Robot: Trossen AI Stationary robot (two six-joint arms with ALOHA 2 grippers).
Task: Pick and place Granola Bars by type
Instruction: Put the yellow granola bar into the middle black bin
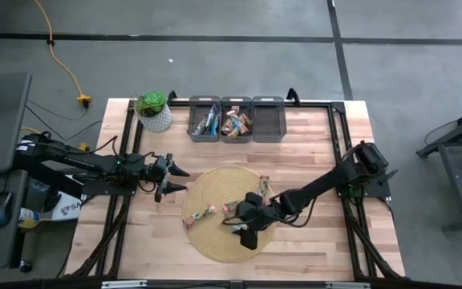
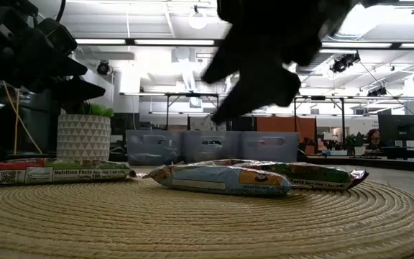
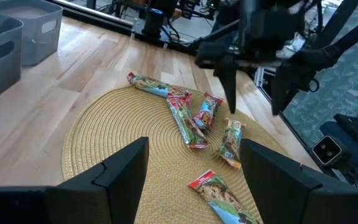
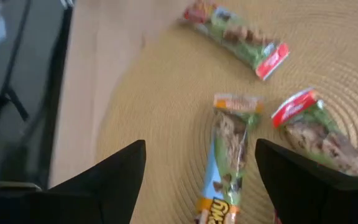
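bars: several lie loose on the mat (image 1: 215, 241) at lower centre of the high view, one (image 1: 200, 216) toward its left side, others bunched by the right gripper (image 1: 247, 223); more already sit in two of the three bins (image 1: 236, 119) at upper centre; the third bin looks bare
target: in the right wrist view an orange-and-blue bar (image 4: 229, 155) lies between that arm's fingers, a red-and-green one (image 4: 316, 134) close on its flank
right gripper: over the bunch at the mat's right half; jaws spread wide, nothing in them
left gripper (image 1: 172, 177): at the mat's left edge, centre-left of the high view; jaws open, empty; it seems to wait
risk: the bars lie near enough that closing jaws may catch two at once, or a finger may land on the neighbour and skid it aside; a slick thin wrapper could slip from a shallow pinch; a mixed grab would put a wrong type in a bin
high view only: bins' contents, both arms' places
low view only: the near bar (image 2: 221, 178) lying flat on the weave, the gripper a dark mass above and clear of it
left wrist view: a bar (image 3: 221, 198) apart from the bunch, in the lower centre
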